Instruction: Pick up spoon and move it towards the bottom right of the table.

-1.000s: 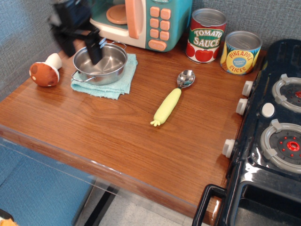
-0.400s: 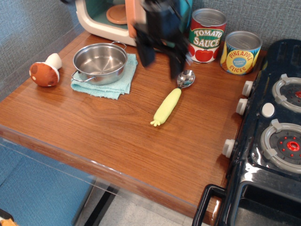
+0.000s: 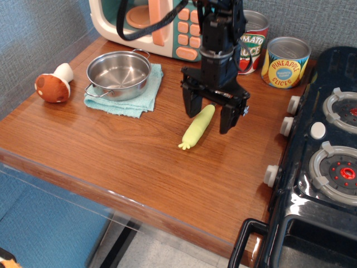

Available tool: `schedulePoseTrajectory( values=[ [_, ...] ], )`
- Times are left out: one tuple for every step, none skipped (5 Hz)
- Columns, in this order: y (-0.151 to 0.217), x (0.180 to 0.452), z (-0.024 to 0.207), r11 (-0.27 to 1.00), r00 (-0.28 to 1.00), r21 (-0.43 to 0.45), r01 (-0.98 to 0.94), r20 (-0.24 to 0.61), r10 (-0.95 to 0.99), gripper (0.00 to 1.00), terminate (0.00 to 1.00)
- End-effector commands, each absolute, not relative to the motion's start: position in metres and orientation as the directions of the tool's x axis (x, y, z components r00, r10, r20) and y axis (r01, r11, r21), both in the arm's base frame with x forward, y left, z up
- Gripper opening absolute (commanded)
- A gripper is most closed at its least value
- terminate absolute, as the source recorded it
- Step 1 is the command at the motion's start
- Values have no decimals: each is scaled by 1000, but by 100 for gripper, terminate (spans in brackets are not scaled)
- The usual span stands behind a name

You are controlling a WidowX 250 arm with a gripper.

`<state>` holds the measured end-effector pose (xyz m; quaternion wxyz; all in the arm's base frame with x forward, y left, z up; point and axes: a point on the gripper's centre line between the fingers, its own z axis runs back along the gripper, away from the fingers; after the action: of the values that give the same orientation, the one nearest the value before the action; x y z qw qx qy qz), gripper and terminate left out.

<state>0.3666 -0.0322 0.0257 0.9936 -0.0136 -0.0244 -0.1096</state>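
The spoon (image 3: 197, 128) lies on the reddish-brown table (image 3: 111, 151), its pale yellow-green ridged handle pointing toward the front left. Its metal bowl is hidden behind my gripper. My gripper (image 3: 209, 116) is open, pointing down, with one finger on each side of the upper part of the handle. I cannot tell whether the fingertips touch the table.
A steel pot (image 3: 118, 73) sits on a teal cloth (image 3: 125, 95) at the back left, next to a toy mushroom (image 3: 53, 84). A toy microwave (image 3: 150, 25), a tomato sauce can (image 3: 251, 42) and a pineapple can (image 3: 285, 61) line the back. The black toy stove (image 3: 318, 162) is on the right.
My gripper has swept from over the pot at the back left to the right and down, and now straddles the spoon's handle. The spoon has not moved.
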Motion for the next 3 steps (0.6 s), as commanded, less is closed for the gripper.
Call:
schedulePoseTrajectory(
  values=[
    [-26,372,27,976,974,-17,216,69,-214,100,0],
    [-24,371,20,972,972,-32,233,51,-231,0,0],
    [-25,372,22,971,970,-31,238,66,-236,0,0]
  ],
)
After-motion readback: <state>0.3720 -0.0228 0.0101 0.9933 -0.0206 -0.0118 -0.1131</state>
